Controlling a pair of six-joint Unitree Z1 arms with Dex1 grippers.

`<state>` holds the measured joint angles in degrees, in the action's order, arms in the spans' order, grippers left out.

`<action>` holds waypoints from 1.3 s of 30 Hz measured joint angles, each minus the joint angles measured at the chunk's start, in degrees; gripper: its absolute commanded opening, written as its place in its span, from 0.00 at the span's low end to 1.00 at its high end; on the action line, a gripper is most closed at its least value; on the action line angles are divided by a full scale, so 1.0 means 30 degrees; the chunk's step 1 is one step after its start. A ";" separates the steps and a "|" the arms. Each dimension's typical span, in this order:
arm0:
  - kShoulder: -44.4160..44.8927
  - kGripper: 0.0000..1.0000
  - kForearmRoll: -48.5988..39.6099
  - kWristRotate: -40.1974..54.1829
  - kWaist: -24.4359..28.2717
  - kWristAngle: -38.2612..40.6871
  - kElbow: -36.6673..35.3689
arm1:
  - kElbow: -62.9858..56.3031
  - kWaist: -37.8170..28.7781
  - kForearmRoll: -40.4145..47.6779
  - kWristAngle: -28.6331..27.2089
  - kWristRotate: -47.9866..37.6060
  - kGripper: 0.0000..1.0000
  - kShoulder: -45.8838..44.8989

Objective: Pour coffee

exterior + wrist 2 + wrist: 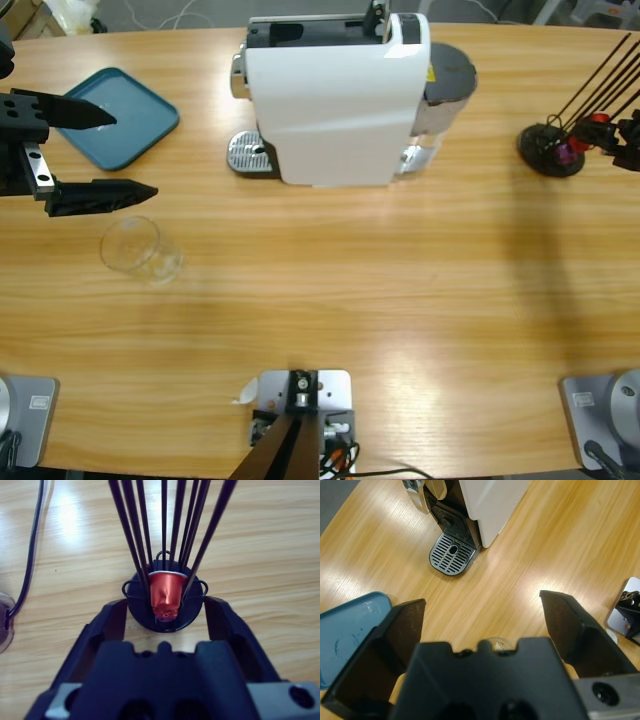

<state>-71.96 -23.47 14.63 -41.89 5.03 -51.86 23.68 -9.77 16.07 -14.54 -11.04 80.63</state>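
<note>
Nothing is poured yet — no coffee shows anywhere, the glass tumbler [138,247] sits empty near the left gripper [100,152], jaws spread wide, well apart from the coffee machine's [335,95] drip tray [452,554], while the right gripper [165,611] — also spread — flanks a red capsule [166,594] in its wire rack [550,150].

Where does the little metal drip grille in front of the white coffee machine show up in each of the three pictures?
High view: the drip grille lies upper middle, at the left foot of the white coffee machine.
Left wrist view: the grille is near the top, left of centre, beyond the open left gripper.
Right wrist view: not in it.
Shared landmark: the blue tray, left of the grille in the high view and at the left edge in the left wrist view.
</note>
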 measured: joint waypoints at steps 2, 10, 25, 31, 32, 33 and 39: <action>0.0000 0.99 0.0000 0.0000 0.0000 0.0000 0.0000 | -0.0047 0.0178 0.0119 0.0126 0.0000 0.55 0.0097; 0.0000 0.99 0.0000 0.0000 0.0000 0.0000 0.0000 | -0.0244 0.0271 0.0351 0.0234 0.0000 0.38 0.0253; 0.0000 0.99 0.0000 0.0000 0.0002 0.0000 0.0160 | -0.0259 0.0294 0.0859 0.0255 0.0008 0.35 0.0358; 0.0000 0.99 0.0000 0.0000 0.0002 0.0000 0.0192 | -0.0271 0.0398 0.1130 0.0278 0.0009 0.26 0.0607; 0.0000 0.99 0.0000 0.0000 0.0002 0.0000 0.0192 | -0.0286 0.0415 0.1155 0.0277 0.0009 0.25 0.0609; 0.0000 0.99 0.0000 0.0000 0.0002 0.0000 0.0193 | -0.0300 0.0428 0.1175 0.0278 0.0009 0.24 0.0610; 0.0000 0.99 0.0000 0.0000 0.0002 0.0000 0.0211 | -0.0306 0.0452 0.1194 0.0277 0.0009 0.07 0.0610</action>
<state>-71.96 -23.47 14.63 -41.89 5.03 -51.23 22.76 -8.41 19.65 -13.71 -11.01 82.46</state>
